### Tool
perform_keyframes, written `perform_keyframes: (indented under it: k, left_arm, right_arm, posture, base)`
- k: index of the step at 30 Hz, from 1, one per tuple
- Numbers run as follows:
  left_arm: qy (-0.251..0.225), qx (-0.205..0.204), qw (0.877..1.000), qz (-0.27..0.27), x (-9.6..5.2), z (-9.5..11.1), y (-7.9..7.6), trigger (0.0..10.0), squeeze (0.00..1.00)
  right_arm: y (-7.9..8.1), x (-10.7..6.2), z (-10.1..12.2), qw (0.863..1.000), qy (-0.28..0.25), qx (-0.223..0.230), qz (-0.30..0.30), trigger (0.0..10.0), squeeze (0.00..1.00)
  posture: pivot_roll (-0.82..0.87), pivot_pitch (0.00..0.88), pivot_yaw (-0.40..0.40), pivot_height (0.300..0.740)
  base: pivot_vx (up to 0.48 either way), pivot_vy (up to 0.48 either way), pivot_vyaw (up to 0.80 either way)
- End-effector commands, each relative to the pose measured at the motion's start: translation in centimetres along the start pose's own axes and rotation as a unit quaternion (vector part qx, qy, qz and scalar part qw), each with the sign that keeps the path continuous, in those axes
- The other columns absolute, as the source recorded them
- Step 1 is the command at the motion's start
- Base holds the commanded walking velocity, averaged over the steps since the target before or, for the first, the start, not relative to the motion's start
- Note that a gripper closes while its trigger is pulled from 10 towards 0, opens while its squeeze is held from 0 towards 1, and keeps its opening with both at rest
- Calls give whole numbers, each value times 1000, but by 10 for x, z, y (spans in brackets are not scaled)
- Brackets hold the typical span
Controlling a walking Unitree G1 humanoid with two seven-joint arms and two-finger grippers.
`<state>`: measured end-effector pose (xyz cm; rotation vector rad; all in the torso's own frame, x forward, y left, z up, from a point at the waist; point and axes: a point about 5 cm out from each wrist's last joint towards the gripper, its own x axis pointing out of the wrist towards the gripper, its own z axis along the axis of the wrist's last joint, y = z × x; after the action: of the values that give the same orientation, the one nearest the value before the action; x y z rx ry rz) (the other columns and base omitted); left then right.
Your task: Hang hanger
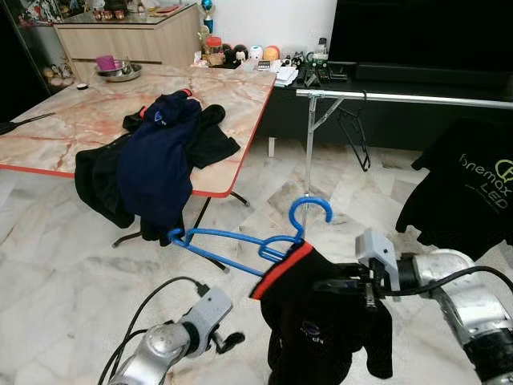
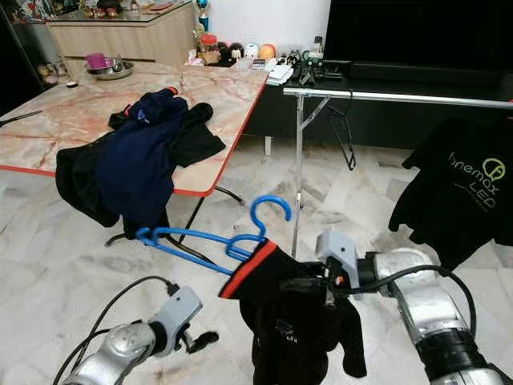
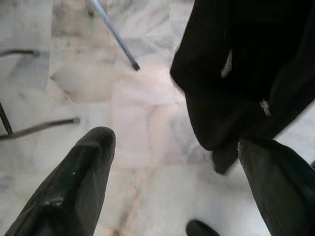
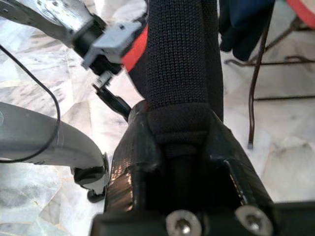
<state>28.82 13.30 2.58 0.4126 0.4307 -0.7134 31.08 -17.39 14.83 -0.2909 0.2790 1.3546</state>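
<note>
My right tool [image 1: 337, 285] is clamped tight on a black garment [image 1: 321, 321] with a red collar edge; in the right wrist view the knit cloth [image 4: 179, 64] is pinched hard between my two fingers and rises straight out of them. That garment hangs on the blue hanger [image 1: 240, 245], whose hook [image 1: 311, 212] curls up just above the collar while its long bar runs off to my left toward the surface. So the hanger is held up in the air in front of me, carried by way of the cloth, below and short of the silver clothes rail [image 1: 401, 98] that crosses the upper right of the scene. A bare black hanger [image 1: 355, 132] already hangs on that rail, and a black T-shirt with pale lettering [image 1: 473, 188] hangs further to my right. My left tool [image 1: 227, 342] sits well above the marble floor [image 1: 64, 273], its fingers [image 3: 74, 187] spread wide with nothing between them; past them I see the hem of the black garment. On the marble-patterned surface [image 1: 72, 124] with the red edge lies a heap of dark blue and black clothes [image 1: 156, 160], spilling over the rim.
</note>
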Motion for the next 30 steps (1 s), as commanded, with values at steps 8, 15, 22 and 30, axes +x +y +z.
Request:
perform_keyframes:
  k: [8, 15, 22, 30]
  left_arm:
    - [8, 32, 999, 9, 8, -8, -6, 10000, 0]
    - [18, 56, 998, 9, 16, -9, -10, 10000, 0]
    - [0, 51, 998, 27, 22, -2, -12, 10000, 0]
    - [-6, 38, 997, 69, 25, 3, -6, 10000, 0]
  right_arm:
    - [-1, 13, 26, 999, -28, -32, 28, 0, 0]
    - [0, 21, 37, 997, -37, -43, 46, 0, 0]
    - [4, 28, 38, 996, -33, -50, 63, 0, 0]
    - [5, 32, 39, 996, -34, -51, 71, 0, 0]
  posture:
    - [76, 66, -8, 740]
    - [66, 55, -8, 740]
    - [68, 42, -11, 740]
    - [68, 28, -15, 740]
  base:
    - [0, 0, 0]
    - [0, 0, 0]
    - [0, 0, 0]
    - [0, 0, 0]
